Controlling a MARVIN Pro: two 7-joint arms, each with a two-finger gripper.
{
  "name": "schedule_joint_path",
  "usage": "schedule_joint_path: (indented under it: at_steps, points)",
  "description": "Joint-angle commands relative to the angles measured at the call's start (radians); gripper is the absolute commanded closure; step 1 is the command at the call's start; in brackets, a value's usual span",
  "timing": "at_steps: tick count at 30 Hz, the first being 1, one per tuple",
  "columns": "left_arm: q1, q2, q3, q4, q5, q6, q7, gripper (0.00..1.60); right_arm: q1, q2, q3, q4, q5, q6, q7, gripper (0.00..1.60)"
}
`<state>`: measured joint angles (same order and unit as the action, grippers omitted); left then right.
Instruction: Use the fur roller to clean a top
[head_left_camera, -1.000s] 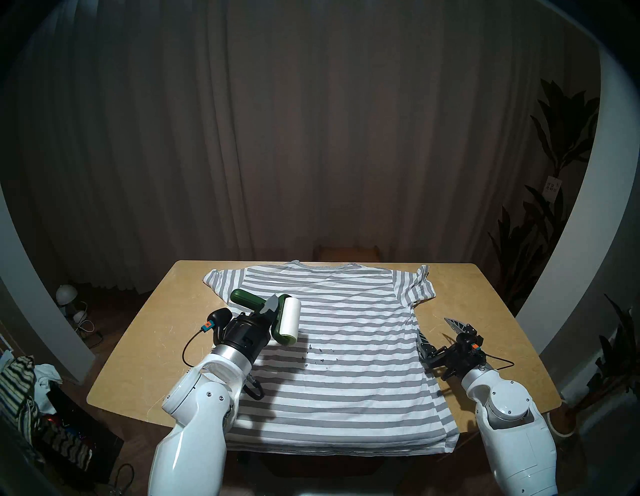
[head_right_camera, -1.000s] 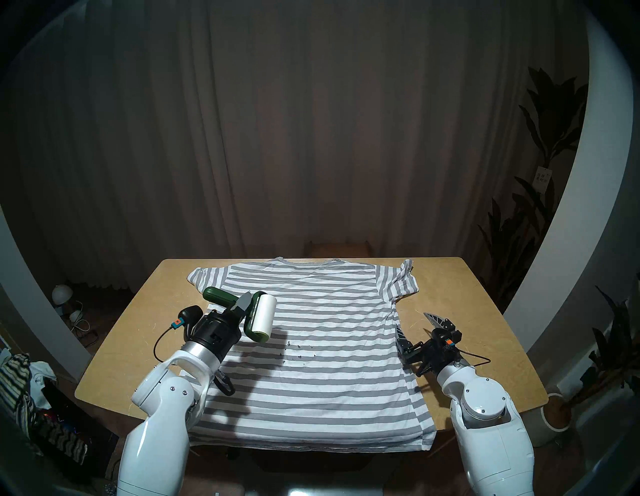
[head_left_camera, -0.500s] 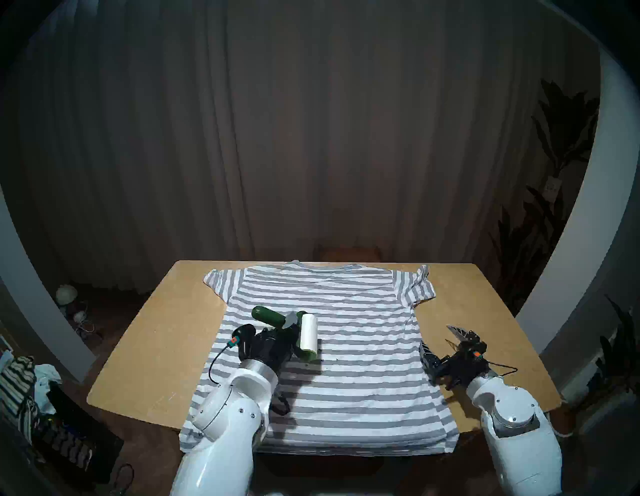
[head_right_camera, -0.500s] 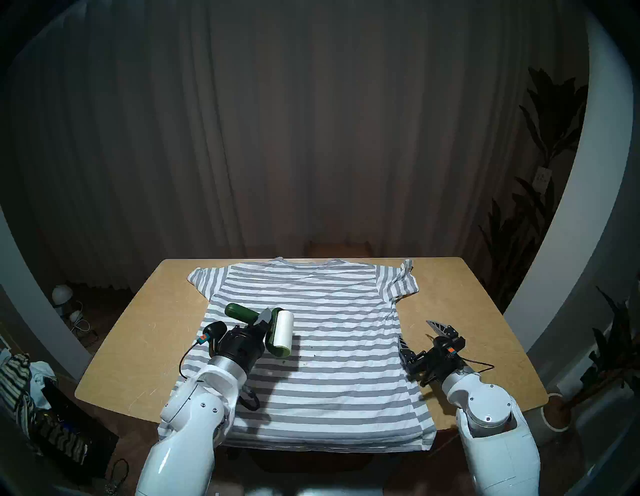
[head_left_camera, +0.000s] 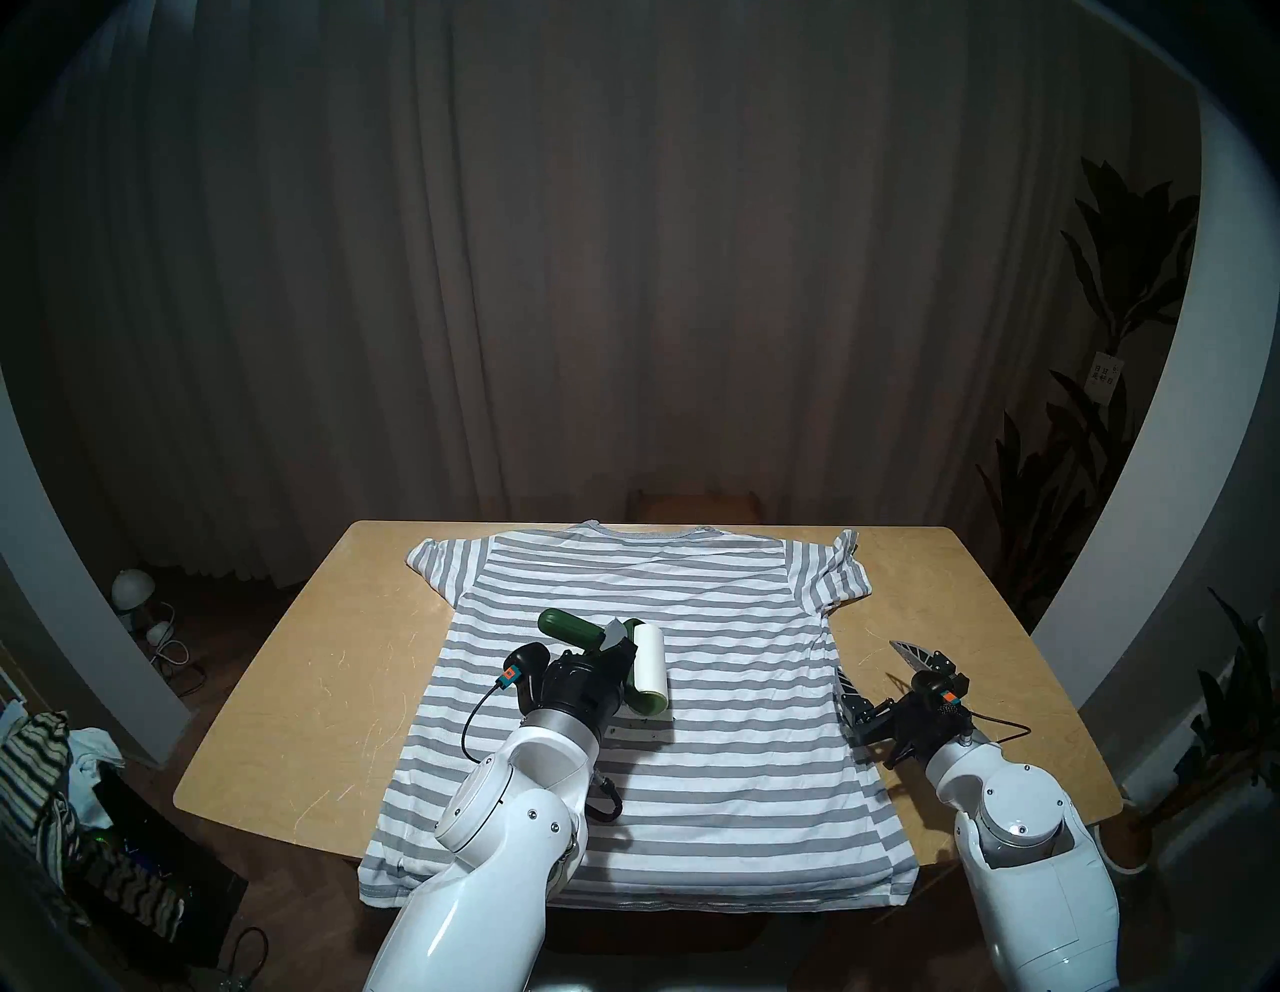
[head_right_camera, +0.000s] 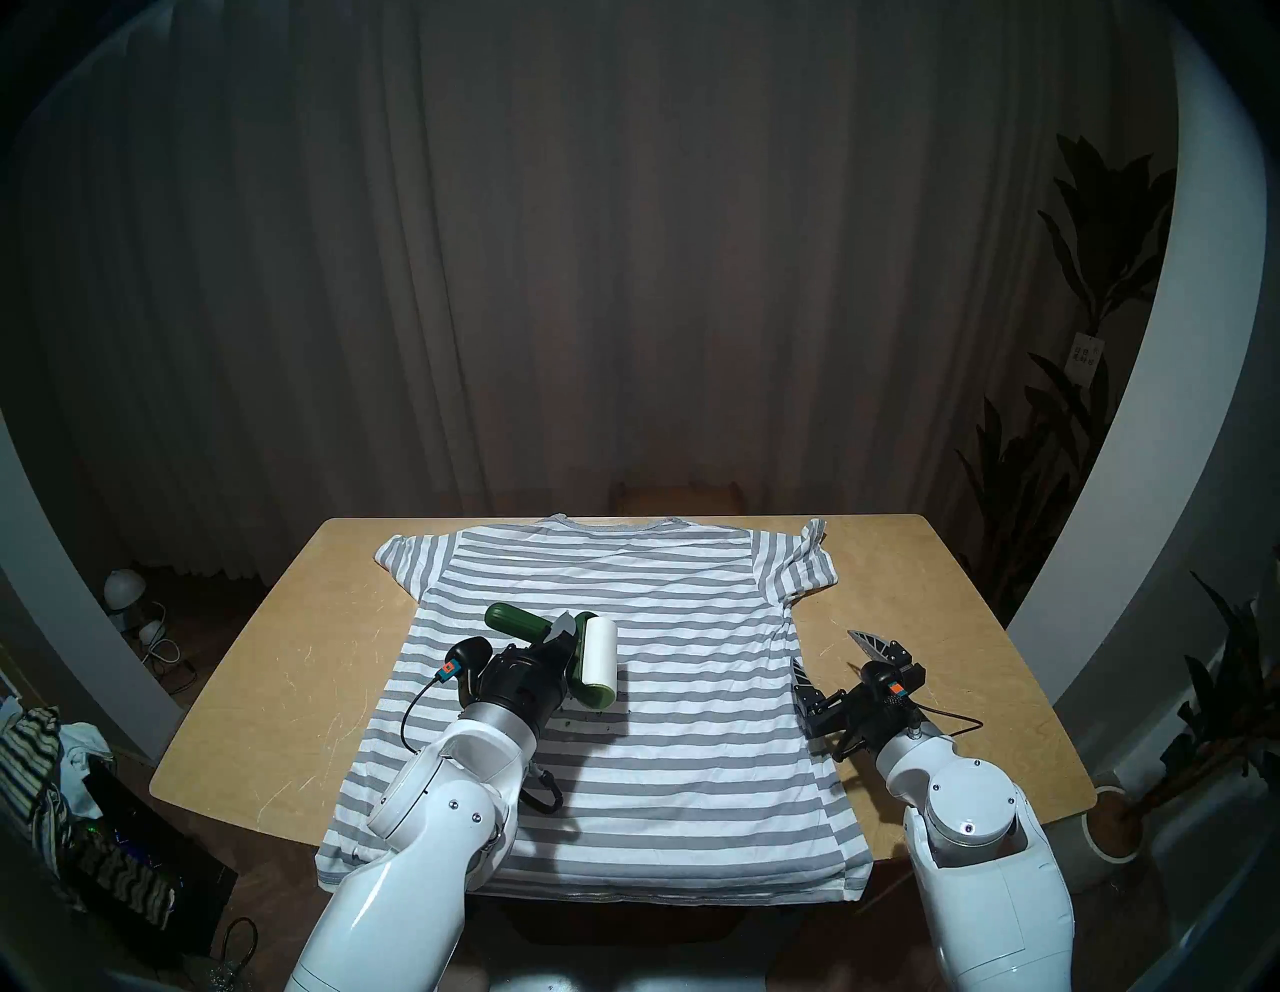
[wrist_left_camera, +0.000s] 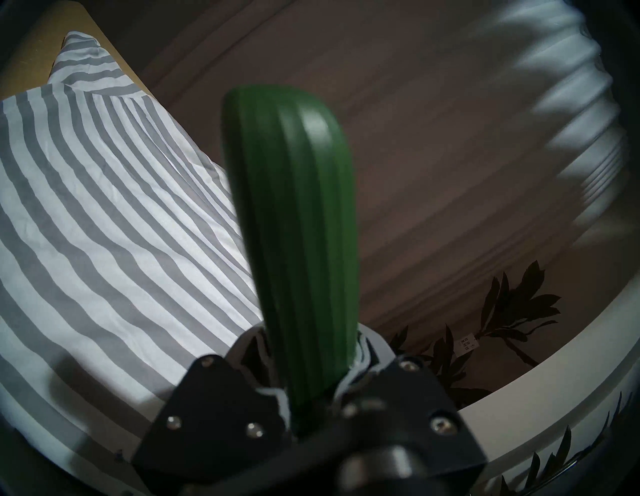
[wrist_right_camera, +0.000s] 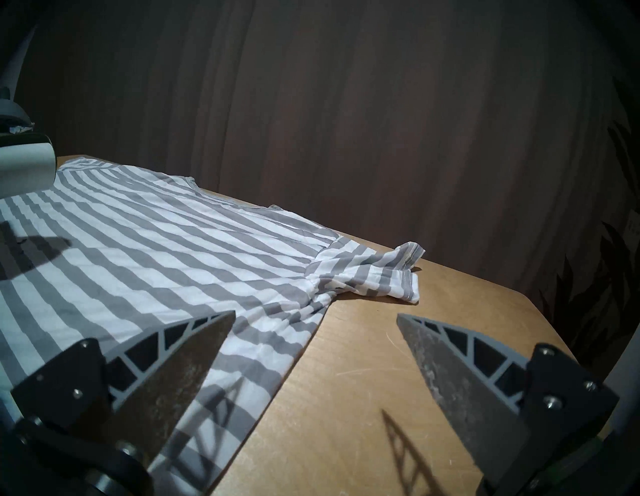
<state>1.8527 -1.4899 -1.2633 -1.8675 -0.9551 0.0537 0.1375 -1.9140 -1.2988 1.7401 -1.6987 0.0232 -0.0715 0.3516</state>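
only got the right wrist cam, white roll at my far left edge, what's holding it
Observer: The left claw is shut on the fur roller, gripping its dark green handle.
Operator: where over the shirt is it
Observer: Over the middle of the top, with the roll lying lengthwise toward the collar. I cannot tell whether it touches the cloth.
Operator: shirt all on the table
Observer: No, its hem hangs over the near edge of the table.

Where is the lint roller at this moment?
In the head views, the lint roller is over the middle of the striped T-shirt, its handle held by the left gripper.
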Motion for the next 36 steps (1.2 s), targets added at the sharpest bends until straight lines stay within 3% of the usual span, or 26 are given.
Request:
schedule_joint_path:
  at_steps: [1,7,27,36]
  points:
    - [-0.049,0.002,0.023,-0.003,0.003,-0.036,0.003,1.60,0.007,0.025,-0.029,-0.039,-0.061,0.032,-0.006,0.00]
    - [-0.057,0.003,0.028,0.009,-0.013,-0.049,0.003,1.60,-0.005,0.028,-0.057,-0.059,-0.165,0.071,-0.055,0.00]
    - [-0.056,0.011,0.045,0.043,-0.010,-0.081,0.010,1.60,-0.002,0.033,-0.112,-0.018,-0.289,0.149,-0.125,0.00]
    - [-0.080,0.035,0.107,0.080,0.031,-0.137,0.037,1.60,0.014,0.060,-0.119,-0.011,-0.303,0.200,-0.107,0.00]
